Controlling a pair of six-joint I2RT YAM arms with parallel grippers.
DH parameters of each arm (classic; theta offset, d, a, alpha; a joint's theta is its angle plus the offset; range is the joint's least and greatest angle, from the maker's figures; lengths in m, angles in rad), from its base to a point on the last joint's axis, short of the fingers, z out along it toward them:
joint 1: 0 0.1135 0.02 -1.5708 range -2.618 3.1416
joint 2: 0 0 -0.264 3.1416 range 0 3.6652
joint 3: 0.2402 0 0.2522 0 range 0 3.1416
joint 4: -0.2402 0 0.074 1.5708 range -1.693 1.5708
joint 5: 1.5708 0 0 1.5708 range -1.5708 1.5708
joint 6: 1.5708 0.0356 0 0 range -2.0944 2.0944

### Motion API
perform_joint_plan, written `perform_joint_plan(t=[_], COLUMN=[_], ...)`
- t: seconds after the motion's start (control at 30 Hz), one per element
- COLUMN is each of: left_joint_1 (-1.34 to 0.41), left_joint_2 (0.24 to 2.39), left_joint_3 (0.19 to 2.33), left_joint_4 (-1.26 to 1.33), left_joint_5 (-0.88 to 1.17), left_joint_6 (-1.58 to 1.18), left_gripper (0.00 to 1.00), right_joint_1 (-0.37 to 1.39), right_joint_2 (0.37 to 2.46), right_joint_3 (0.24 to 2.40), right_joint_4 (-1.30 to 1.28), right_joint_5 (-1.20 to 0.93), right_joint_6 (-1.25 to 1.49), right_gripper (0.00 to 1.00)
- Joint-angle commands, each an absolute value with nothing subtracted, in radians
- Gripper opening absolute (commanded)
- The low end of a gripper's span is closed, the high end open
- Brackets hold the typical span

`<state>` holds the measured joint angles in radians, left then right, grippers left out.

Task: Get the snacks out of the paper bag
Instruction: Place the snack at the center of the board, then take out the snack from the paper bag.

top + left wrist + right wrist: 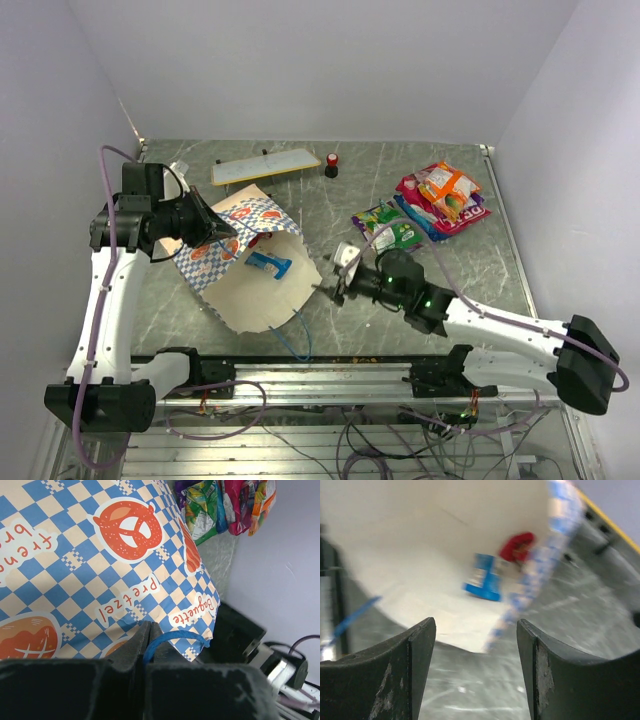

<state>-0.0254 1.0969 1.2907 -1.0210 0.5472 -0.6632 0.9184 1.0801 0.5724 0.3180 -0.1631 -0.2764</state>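
The checkered paper bag (pixel 250 262) lies on its side, its cream mouth facing the right arm. My left gripper (pixel 226 232) is shut on the bag's blue cord handle (pixel 172 639) and holds the upper side up. A blue packet (pixel 270 263) lies inside; the right wrist view shows it (pixel 484 577) with a small red wrapper (pixel 518 547) behind it. My right gripper (pixel 332 291) is open and empty just outside the bag's mouth. A green packet (pixel 392 230) and a pile of magenta, orange and blue packets (pixel 445 195) lie on the table at the right.
A flat white yellow-edged board (pixel 265 166) and a small red-and-black knob (pixel 331 164) sit at the back. The bag's other blue cord (pixel 296 338) trails toward the front rail. Walls close in on the left, back and right.
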Motion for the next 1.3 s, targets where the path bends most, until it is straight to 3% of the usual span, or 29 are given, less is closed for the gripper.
perform_joint_plan(t=[0.0, 0.17, 0.23, 0.43, 0.63, 1.13, 1.27], left_joint_1=[-0.031, -0.031, -0.03, -0.032, -0.032, -0.033, -0.038], left_joint_2=[1.086, 1.094, 1.096, 1.101, 1.109, 1.138, 1.141], left_joint_3=[1.288, 1.304, 1.316, 1.331, 1.359, 1.36, 1.361], left_joint_4=[-1.009, -1.013, -1.025, -1.024, -1.037, -1.042, -1.039], left_joint_5=[0.562, 0.566, 0.568, 0.577, 0.576, 0.603, 0.6], left_joint_6=[-0.666, -0.661, -0.654, -0.659, -0.65, -0.615, -0.614], left_gripper=[0.07, 0.07, 0.07, 0.07, 0.07, 0.07, 0.07], right_joint_1=[1.105, 1.264, 1.294, 1.297, 1.262, 1.164, 1.16], right_joint_2=[1.061, 1.23, 1.335, 1.675, 1.936, 2.154, 2.154], right_joint_3=[0.553, 0.632, 0.7, 0.905, 1.079, 1.263, 1.25], right_joint_4=[0.411, 0.426, 0.442, 0.521, 0.529, 0.391, 0.379], right_joint_5=[-0.151, -0.072, 0.055, 0.304, 0.371, 0.454, 0.454], right_joint_6=[-0.215, -0.365, -0.406, -0.491, -0.555, -0.507, -0.496], right_gripper=[0.65, 0.66, 0.67, 0.72, 0.74, 0.72, 0.58])
